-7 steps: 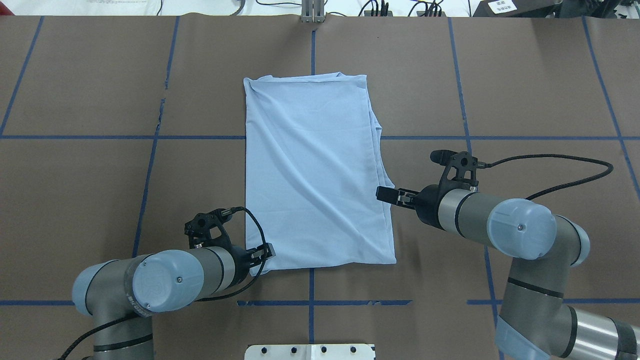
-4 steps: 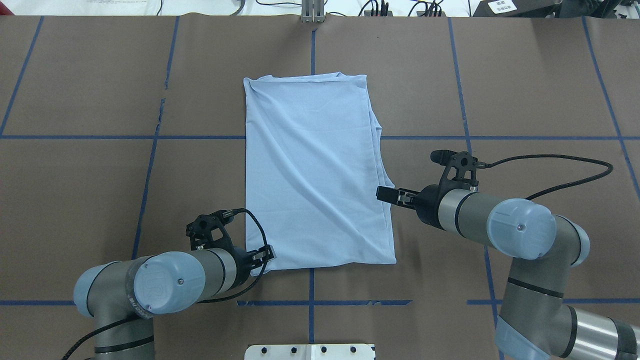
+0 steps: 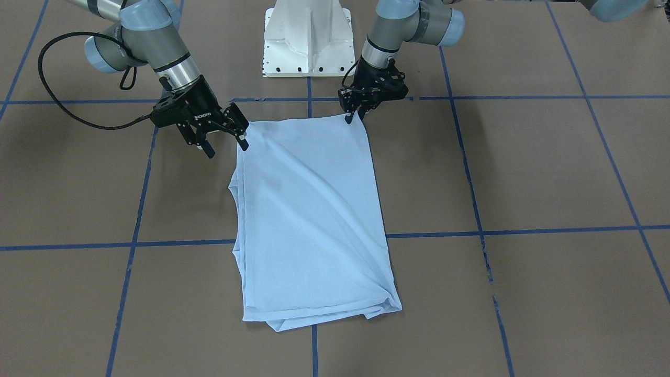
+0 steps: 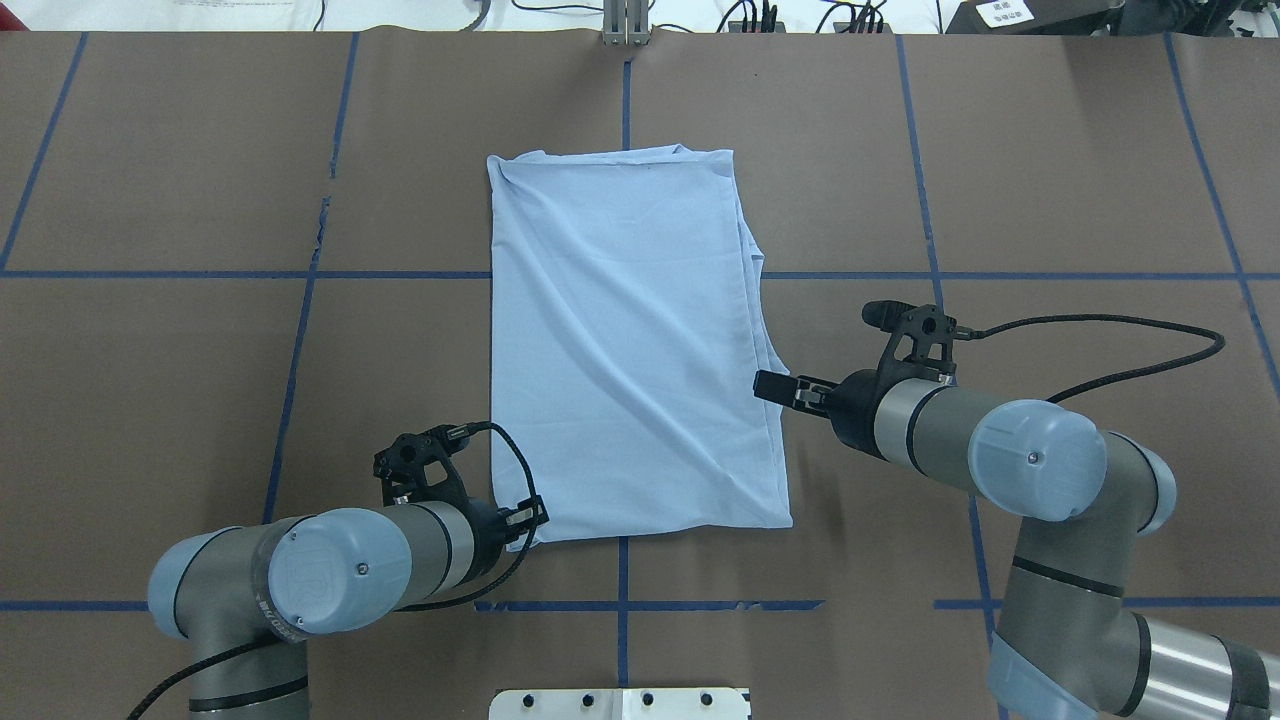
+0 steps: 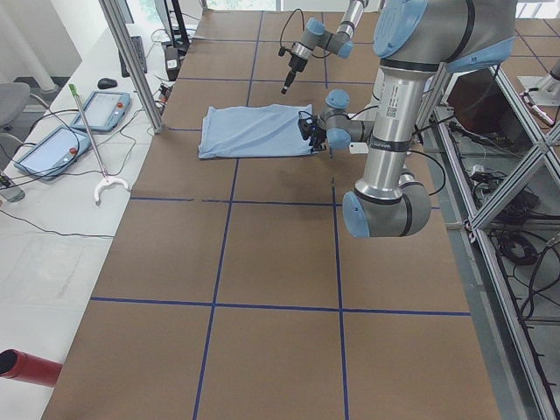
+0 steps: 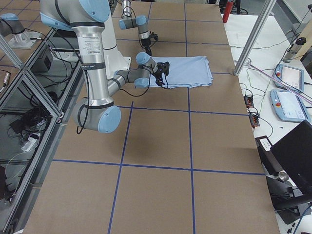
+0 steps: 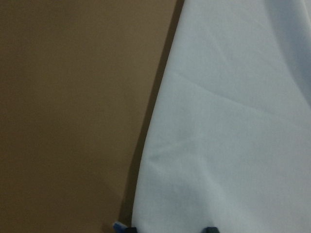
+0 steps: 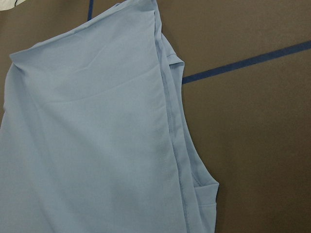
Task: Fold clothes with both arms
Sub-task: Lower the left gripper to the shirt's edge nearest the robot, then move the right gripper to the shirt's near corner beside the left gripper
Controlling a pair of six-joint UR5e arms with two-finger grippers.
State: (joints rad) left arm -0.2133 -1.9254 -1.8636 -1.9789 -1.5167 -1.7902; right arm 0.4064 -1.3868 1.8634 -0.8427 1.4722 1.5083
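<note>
1. Brown paper-covered table (image 4: 150, 400) with a blue tape grid.
2. Pale blue t-shirt (image 4: 630, 340), folded to a long rectangle, flat at the table's centre.
3. Silver-grey right arm (image 4: 1000, 450), forearm low and level, pointing at the shirt's right edge. The right wrist view shows stacked hems there.
4. Silver-grey left arm (image 4: 340, 570), elbow bent, reaching to the shirt's near left corner.
5. Black right gripper (image 3: 226, 147): jaws spread wide in the front-facing view, edge-on from overhead.
6. Black left gripper (image 4: 530, 518): fingertips (image 7: 210, 228) apart, with cloth between them in the left wrist view.
</note>
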